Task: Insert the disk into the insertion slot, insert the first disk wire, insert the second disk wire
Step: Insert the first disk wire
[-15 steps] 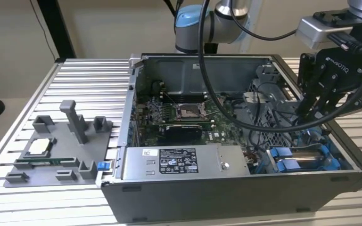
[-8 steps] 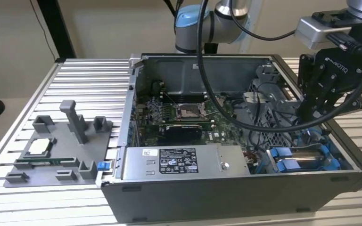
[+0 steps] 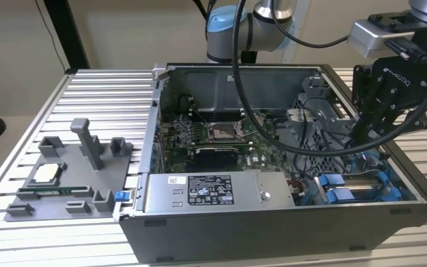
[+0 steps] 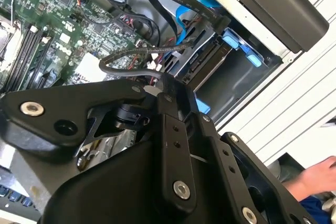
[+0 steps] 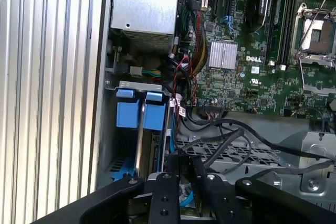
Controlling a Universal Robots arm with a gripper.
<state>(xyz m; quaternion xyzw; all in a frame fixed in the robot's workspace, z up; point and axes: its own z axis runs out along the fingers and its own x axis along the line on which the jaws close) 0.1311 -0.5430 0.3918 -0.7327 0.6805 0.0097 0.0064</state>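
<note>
A: Nearest lens?
B: Black end effector [image 5: 181, 163], low inside computer case [image 3: 273, 233], exterior view's right. Spread or pinching: cannot tell.
A: And disk [image 4: 207, 51]?
B: Seated in insertion slot [image 5: 137, 85], blue tabs [image 5: 129, 114] at mouth, near end effector. Just beside, black wire [image 4: 137, 55] looped. Under computer case, slatted worktop [image 3: 102, 94]. Past it, person's hand [image 4: 315, 179], second wrist view.

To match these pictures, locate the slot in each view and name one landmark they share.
Exterior view: slot in the near corner of the case, at the exterior view's right.
First wrist view: slot, blue pieces against the case wall.
Second wrist view: slot, blue pieces against the case wall.
Shared landmark: motherboard.
</note>
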